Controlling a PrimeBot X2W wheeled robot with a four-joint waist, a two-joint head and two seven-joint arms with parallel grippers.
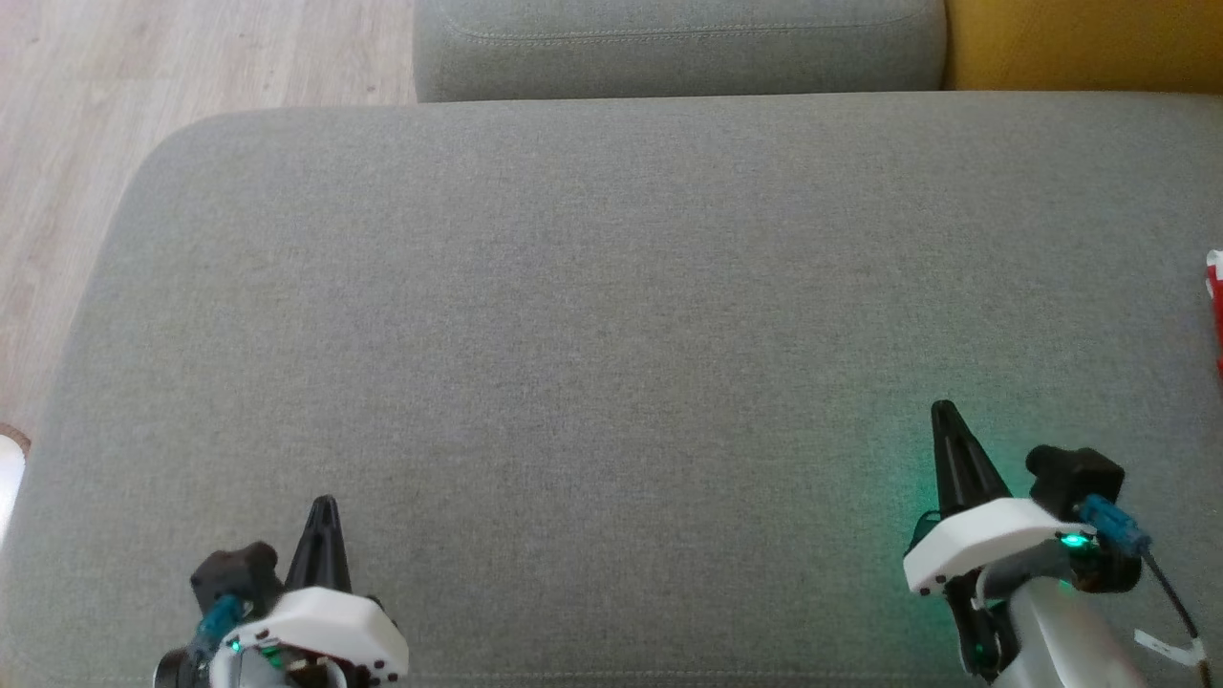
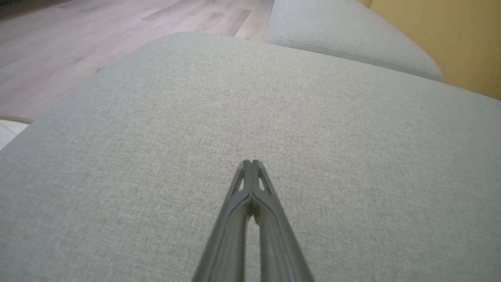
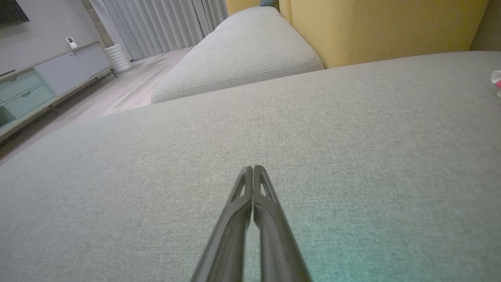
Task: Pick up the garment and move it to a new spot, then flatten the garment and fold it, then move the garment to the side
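Two grippers hang over one large grey cushion (image 1: 611, 315). The left gripper (image 1: 325, 505) is at the near left and the right gripper (image 1: 944, 411) at the near right, a little farther in. They are well apart. In the left wrist view the left gripper's (image 2: 251, 162) two dark fingers are pressed together at the tips, with nothing between them. The right wrist view shows the right gripper (image 3: 253, 168) the same way, closed and empty.

One strip of red and white cloth (image 1: 1215, 306) lies at the far right edge of the large cushion, to the right of the right gripper and touched by neither. In the right wrist view it is a small pale and pink patch (image 3: 497, 80). Too little of it shows to tell whether it is the jersey.

A second, smaller grey cushion (image 1: 678, 48) lies beyond the large one. One yellow backrest (image 1: 1080, 43) stands to its right. The wooden floor (image 1: 143, 76) runs along the left.
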